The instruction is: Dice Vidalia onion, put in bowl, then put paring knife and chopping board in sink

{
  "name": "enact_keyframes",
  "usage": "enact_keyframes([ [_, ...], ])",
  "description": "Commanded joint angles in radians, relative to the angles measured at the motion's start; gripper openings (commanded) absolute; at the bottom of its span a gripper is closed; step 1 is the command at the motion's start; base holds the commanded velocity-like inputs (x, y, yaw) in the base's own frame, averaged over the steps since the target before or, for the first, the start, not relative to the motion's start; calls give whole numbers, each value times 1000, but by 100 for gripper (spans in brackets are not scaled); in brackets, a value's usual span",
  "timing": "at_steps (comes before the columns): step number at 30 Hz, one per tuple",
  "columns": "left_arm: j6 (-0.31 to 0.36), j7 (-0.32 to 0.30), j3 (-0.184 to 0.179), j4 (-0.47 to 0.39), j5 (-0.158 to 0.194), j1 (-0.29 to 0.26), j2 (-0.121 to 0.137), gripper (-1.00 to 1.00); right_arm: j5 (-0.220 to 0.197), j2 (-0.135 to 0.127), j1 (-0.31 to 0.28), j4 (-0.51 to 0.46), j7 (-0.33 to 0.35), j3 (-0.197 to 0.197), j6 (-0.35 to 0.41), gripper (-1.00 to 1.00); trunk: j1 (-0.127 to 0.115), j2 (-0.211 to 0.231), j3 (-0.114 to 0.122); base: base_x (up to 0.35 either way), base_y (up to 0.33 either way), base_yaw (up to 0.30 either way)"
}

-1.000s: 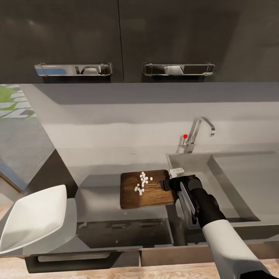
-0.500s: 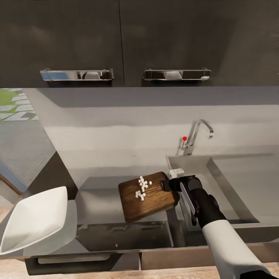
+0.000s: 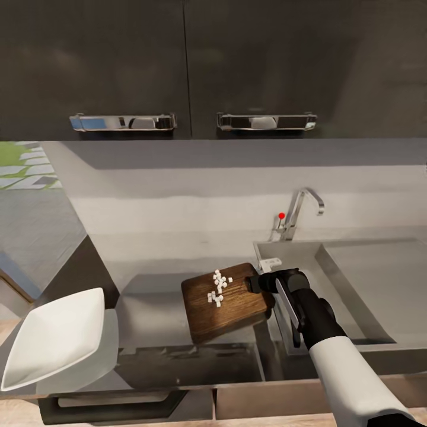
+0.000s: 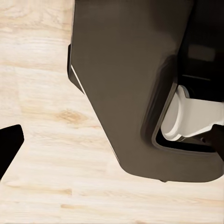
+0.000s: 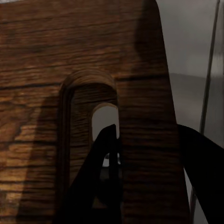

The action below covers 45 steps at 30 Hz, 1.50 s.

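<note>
Light was soft and even, the grey countertop point(image 3: 160, 237) pale under a broad shadow from the dark cabinets point(image 3: 178, 59), whose chrome handles point(image 3: 265, 121) glinted. The head view looked slightly soft; in the right wrist view the chopping board point(image 5: 70, 70) loomed dim and shadowed.

The chopping board point(image 3: 228, 299) sits mid-table point(image 3: 154, 308), tilted, with the diced onion point(image 3: 218, 287) on it. At its 3 o'clock edge is the right claw point(image 3: 256, 281); beyond lies the sink point(image 3: 356, 279). The bowl point(image 3: 53, 338) rests at 8 o'clock.
</note>
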Motion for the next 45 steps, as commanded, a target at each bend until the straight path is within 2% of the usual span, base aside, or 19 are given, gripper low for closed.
enact_keyframes([
  [1, -8, -5, -4, 5, 10, -2, 0, 100, 6, 0, -1, -1, 6, 0, 4, -100, 1, -2, 0, 0, 0, 0],
  [20, -8, -5, -4, 4, 10, -2, 0, 100, -10, -2, -1, -2, 13, -6, 2, -100, 1, -2, 30, 0, 0, 0],
  [27, -8, -5, -4, 5, 10, -2, 0, 100, -75, -9, -1, -2, 13, -9, 2, -100, 1, -2, 41, 0, 0, 0],
  [30, -8, -5, -4, 4, 10, -2, 0, 100, -88, -11, -1, -2, 14, -9, 2, -100, 1, -2, 46, 0, 0, 0],
  [45, -8, -5, -3, 4, 10, -2, 1, 100, -92, -11, -1, -2, 14, -9, 2, -100, 1, -2, 69, 12, 0, 0],
])
